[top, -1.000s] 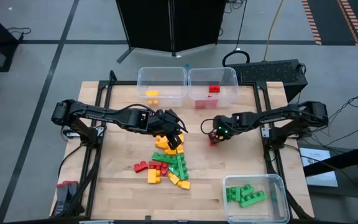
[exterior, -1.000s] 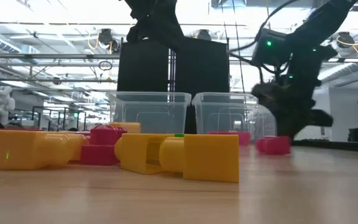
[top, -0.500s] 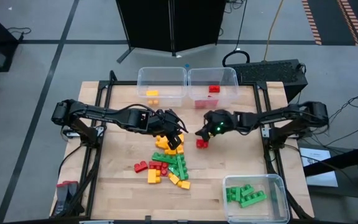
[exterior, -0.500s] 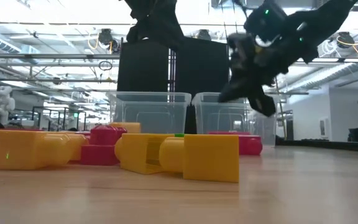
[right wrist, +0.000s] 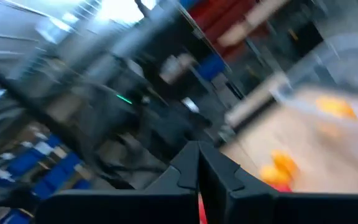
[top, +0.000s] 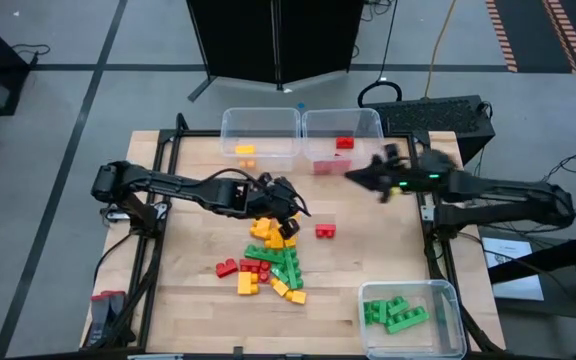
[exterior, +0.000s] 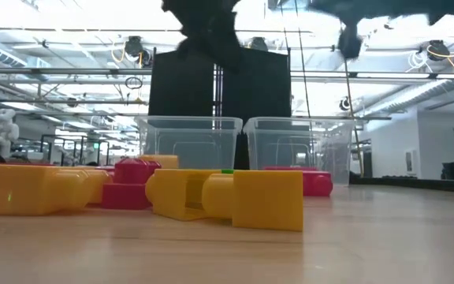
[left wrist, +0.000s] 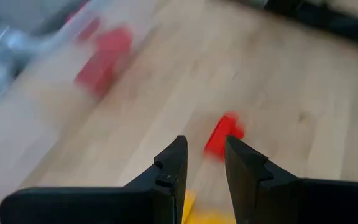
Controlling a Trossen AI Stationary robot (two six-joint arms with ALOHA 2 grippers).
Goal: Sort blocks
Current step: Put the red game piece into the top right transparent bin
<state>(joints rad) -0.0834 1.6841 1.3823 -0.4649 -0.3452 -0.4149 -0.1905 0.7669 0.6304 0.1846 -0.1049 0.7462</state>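
Broadly, the wooden bench carries three clear bins. Two stand side by side at its far edge: the left bin holds yellow blocks, and the right bin holds a red block. A third bin sits at the near right corner with green blocks in it.

Both arms reach in towards the middle. The left gripper hangs over the far end of the mixed pile. In its wrist view its fingers stand slightly apart with nothing between them. The right gripper is up off the wood, just in front of the far right bin. Its fingers are pressed together. A sliver of red shows low between them, but I cannot tell what it is.

The pile of red, yellow and green blocks lies in the middle of the bench, reaching towards the near edge. One lone red block lies by itself on bare wood, just to the right of the pile.

That lone block seems the main risk. If the right gripper is clenched on nothing, it would go to the bin empty and that block would be left unsorted. The left gripper also hangs high over crowded blocks, so a descent there could push neighbours aside or pinch two colours at once. With both arms near the middle, a careless reach could make them collide.
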